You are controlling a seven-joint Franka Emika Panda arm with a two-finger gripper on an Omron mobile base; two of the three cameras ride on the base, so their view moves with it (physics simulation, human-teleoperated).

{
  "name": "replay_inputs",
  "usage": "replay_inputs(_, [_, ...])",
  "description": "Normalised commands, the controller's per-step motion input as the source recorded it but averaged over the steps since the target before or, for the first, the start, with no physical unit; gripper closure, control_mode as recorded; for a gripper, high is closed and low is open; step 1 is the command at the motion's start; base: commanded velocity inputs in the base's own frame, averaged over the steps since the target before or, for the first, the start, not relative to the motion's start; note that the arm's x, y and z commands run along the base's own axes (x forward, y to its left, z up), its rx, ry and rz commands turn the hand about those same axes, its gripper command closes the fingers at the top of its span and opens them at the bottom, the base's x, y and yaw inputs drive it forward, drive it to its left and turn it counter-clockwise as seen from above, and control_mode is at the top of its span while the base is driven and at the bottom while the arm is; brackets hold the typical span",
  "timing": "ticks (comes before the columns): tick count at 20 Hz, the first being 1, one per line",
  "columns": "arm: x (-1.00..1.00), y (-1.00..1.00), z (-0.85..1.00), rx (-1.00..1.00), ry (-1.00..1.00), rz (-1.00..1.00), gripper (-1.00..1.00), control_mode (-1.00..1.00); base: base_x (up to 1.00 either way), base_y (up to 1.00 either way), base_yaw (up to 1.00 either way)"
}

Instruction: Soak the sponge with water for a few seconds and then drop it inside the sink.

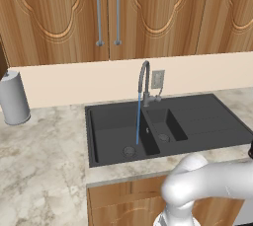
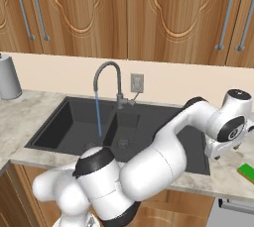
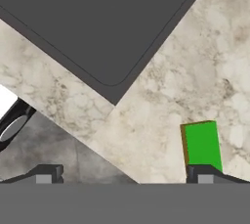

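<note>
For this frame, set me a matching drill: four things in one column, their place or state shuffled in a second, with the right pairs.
Things:
1. sponge
2. water
3. paper towel roll
4. gripper

Place or state:
A. upright on the counter, left of the sink
B. falling from the faucet into the large basin
C. fingers apart, holding nothing, over the counter edge
D. flat on the counter, right of the sink

Pairs: 1-D, 2-B, 3-A, 4-C
</note>
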Motion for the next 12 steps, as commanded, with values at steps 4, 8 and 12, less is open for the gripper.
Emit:
replay_inputs(4, [0.01, -0.16, 0.0, 0.0, 0.17, -0.05, -1.0, -1.0, 0.0, 0.0, 0.0])
replay_inputs(8, [0.0, -0.22, 0.0, 0.0, 0.16, -0.04, -1.0, -1.0, 0.0, 0.0, 0.0])
replay_inputs(12, [0.0, -0.22, 0.0, 0.05, 0.05, -0.03, -1.0, -1.0, 0.0, 0.0, 0.0])
